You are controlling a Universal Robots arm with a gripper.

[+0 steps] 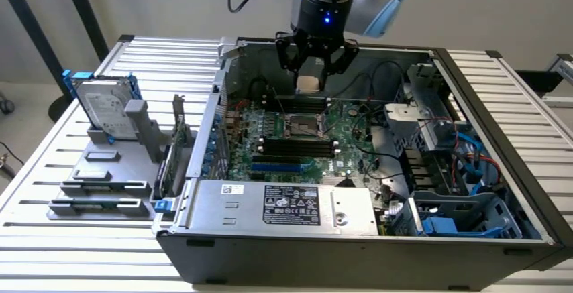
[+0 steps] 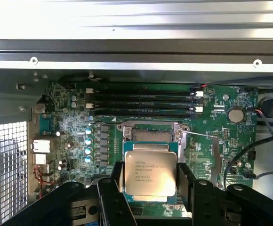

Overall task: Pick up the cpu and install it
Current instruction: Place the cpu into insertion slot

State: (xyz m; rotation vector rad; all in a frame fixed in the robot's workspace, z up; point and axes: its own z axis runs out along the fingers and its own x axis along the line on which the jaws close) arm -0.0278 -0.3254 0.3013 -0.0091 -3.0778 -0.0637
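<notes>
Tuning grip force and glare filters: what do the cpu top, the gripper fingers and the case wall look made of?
cpu: dull silver metal lid with a satin finish; it carries printed text and reflects softly.
fingers, clamped on its sides: matte black, likely plastic or coated metal; the look doesn't settle which.
case wall: grey sheet metal, seemingly painted, with folded edges.

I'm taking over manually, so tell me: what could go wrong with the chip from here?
The small flat square silver chip is held only by its edges in the black tool; it could slip or tilt. It hangs clear of the open metal-framed socket; a skewed landing might damage it.
</notes>
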